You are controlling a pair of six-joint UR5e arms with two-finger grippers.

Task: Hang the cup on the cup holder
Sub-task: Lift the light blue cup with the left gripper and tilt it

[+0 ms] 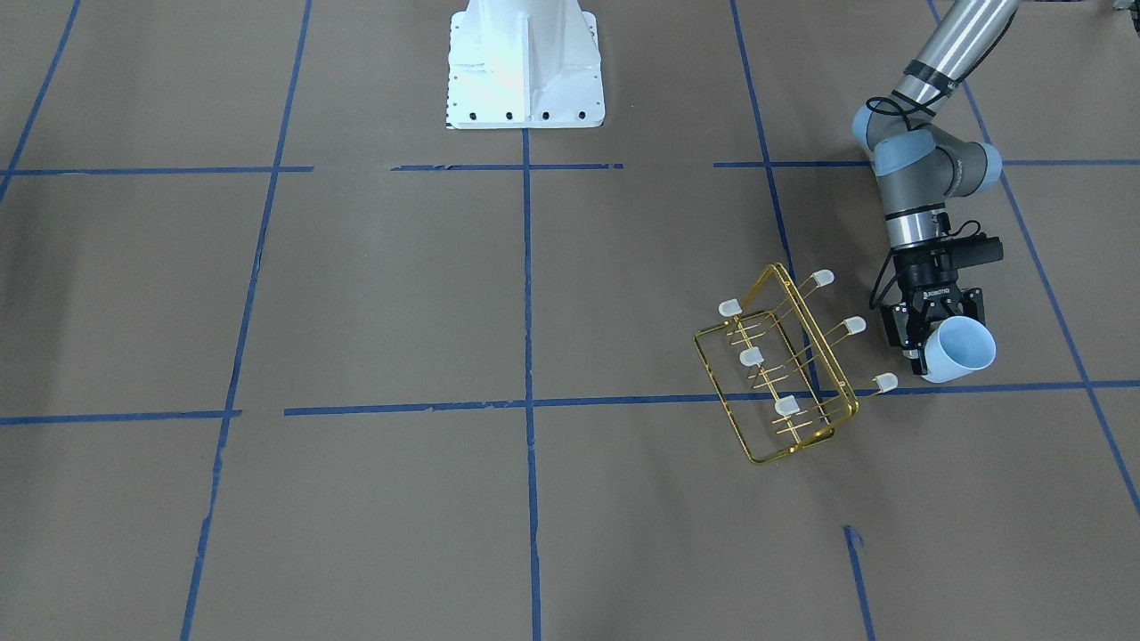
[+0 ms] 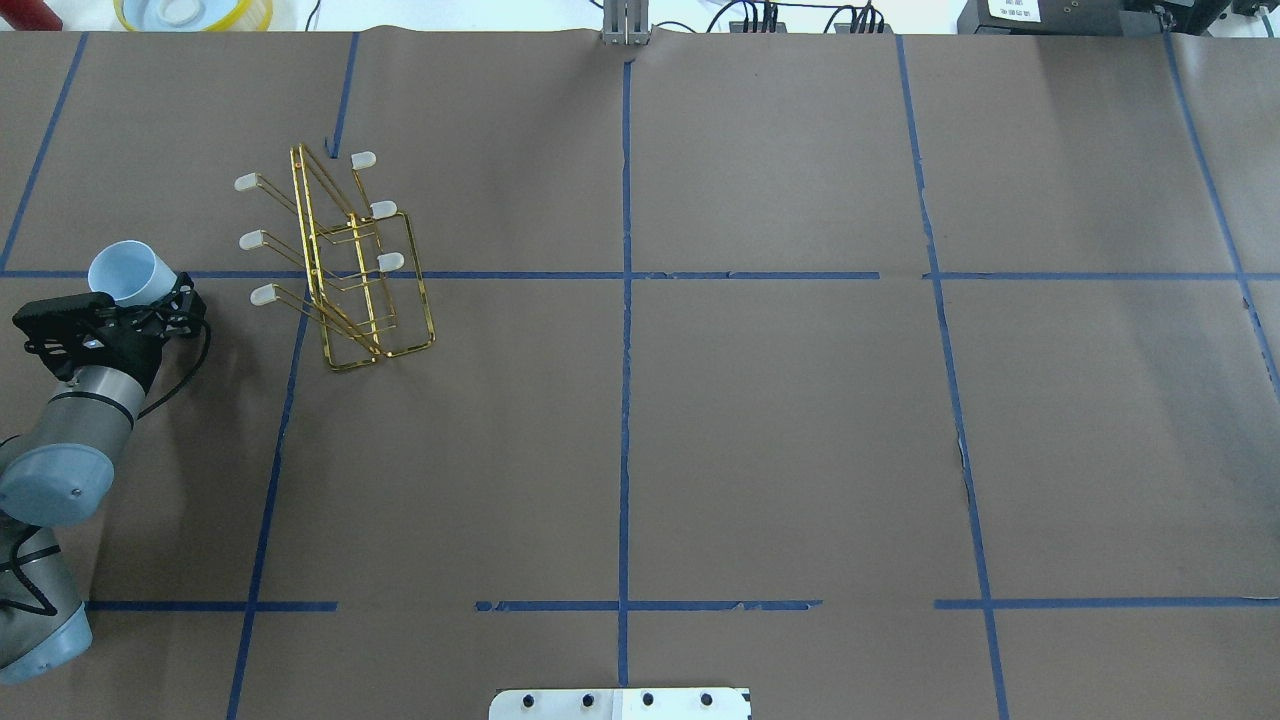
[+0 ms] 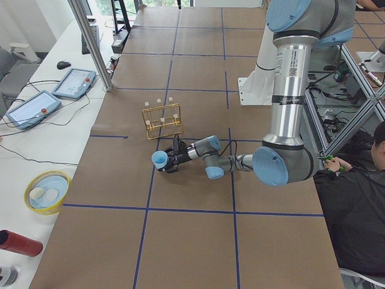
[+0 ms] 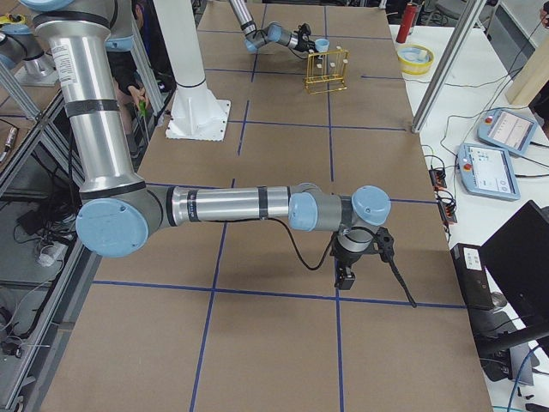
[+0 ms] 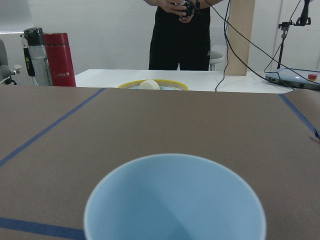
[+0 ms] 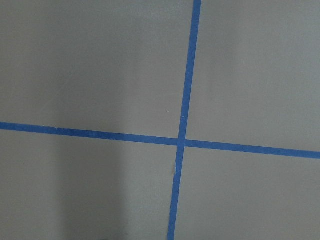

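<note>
The pale blue-white cup (image 1: 962, 349) is upright at my left gripper (image 1: 933, 335), which is closing on it. Its open mouth points up. In the overhead view the cup (image 2: 128, 272) and left gripper (image 2: 150, 297) are left of the gold wire cup holder (image 2: 345, 270), apart from it. The cup holder (image 1: 784, 374) stands on the table, its white-capped prongs pointing to both sides. The cup's rim fills the bottom of the left wrist view (image 5: 175, 200). My right gripper (image 4: 345, 276) hangs low over the table, far from the rack; it is open.
The white robot base (image 1: 525, 71) stands at the table's middle edge. A yellow bowl (image 2: 195, 12) and a red bottle (image 5: 59, 60) sit on the side table beyond the far edge. A person (image 5: 180, 35) stands behind it. Blue tape lines cross the brown table.
</note>
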